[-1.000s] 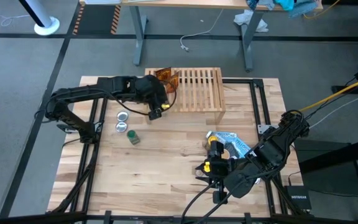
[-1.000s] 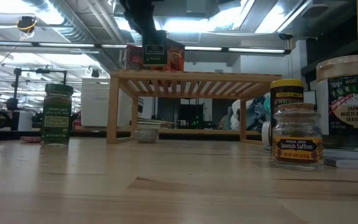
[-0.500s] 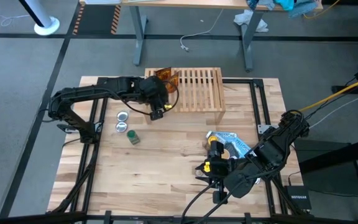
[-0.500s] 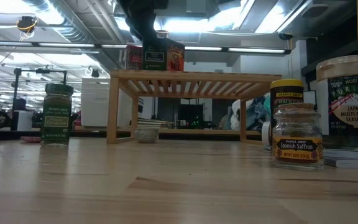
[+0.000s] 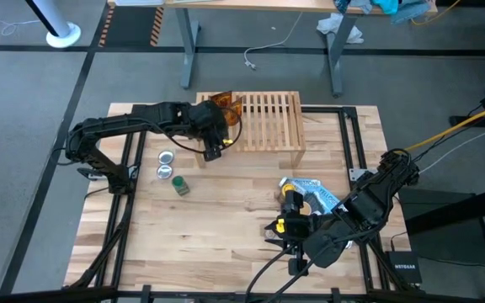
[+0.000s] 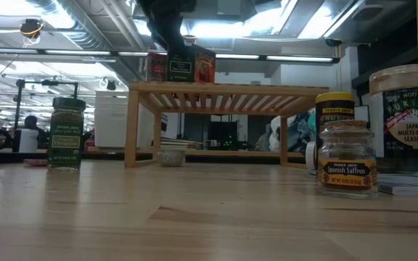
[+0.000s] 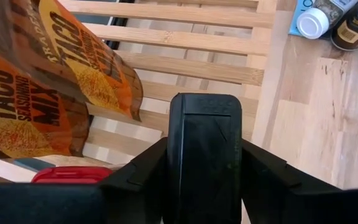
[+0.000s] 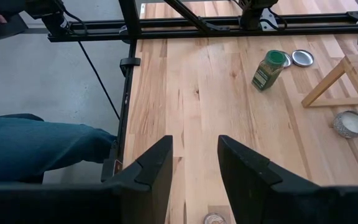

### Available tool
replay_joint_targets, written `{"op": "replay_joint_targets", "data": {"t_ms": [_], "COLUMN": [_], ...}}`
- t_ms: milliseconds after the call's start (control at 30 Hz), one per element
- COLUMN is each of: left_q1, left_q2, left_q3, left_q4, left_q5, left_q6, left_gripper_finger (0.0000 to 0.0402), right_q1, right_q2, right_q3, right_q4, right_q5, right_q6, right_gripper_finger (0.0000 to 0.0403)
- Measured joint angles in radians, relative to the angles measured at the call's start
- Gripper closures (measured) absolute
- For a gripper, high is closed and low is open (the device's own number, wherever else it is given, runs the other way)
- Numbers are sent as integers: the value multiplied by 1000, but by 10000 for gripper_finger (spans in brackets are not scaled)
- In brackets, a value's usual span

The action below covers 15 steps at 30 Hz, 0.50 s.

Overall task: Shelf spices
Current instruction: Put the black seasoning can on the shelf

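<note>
Here, the dark square tin (image 7: pixel 204 155) is being set on the low light-wood slatted shelf (image 5: pixel 268 118) beside the orange crinkly packets (image 7: pixel 55 81) — the left gripper (image 7: pixel 204 180) is loosening around it; a straight withdrawal is advised.

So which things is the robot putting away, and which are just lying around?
For the job:
- low light-wood slatted shelf
- orange crinkly taco seasoning packets
- green-capped spice jar
- small glass saffron jar
- dark square tin

Just lying about:
- two flat round silver discs
- blue glossy pouch
</note>
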Motion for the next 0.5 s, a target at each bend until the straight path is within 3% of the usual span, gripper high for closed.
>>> {"op": "replay_joint_targets", "data": {"t_ms": [500], "left_q1": [12], "left_q2": [0], "left_q3": [0], "left_q4": [52], "left_q5": [20], "left_q6": [23], "left_gripper_finger": [217], "right_q1": [0], "right_q2": [0], "right_q3": [0], "right_q4": [0], "right_q5": [0], "right_q6": [0], "right_gripper_finger": [269]}}
